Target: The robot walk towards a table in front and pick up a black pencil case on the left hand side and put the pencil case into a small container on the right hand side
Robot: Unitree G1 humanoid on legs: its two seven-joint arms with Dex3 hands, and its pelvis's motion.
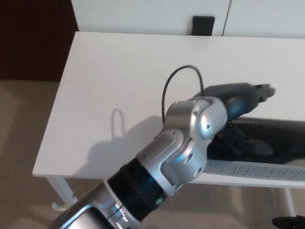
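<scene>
The black pencil case (274,138) lies long and flat inside the grey mesh container (252,170) at the table's right front edge. My left arm reaches in from the lower left, its silver wrist (190,138) covering the container's left end. My left hand (238,98) hovers just above the case and behind it, with its fingers (263,89) stretched to the right and off the case, so it is open. My right hand just shows in the bottom right corner.
The white table (119,71) spreads to the left and back. A small black object (203,24) stands at the far edge against white cabinet fronts. A thin black cable (178,76) loops up from my wrist. Beige floor lies left of the table.
</scene>
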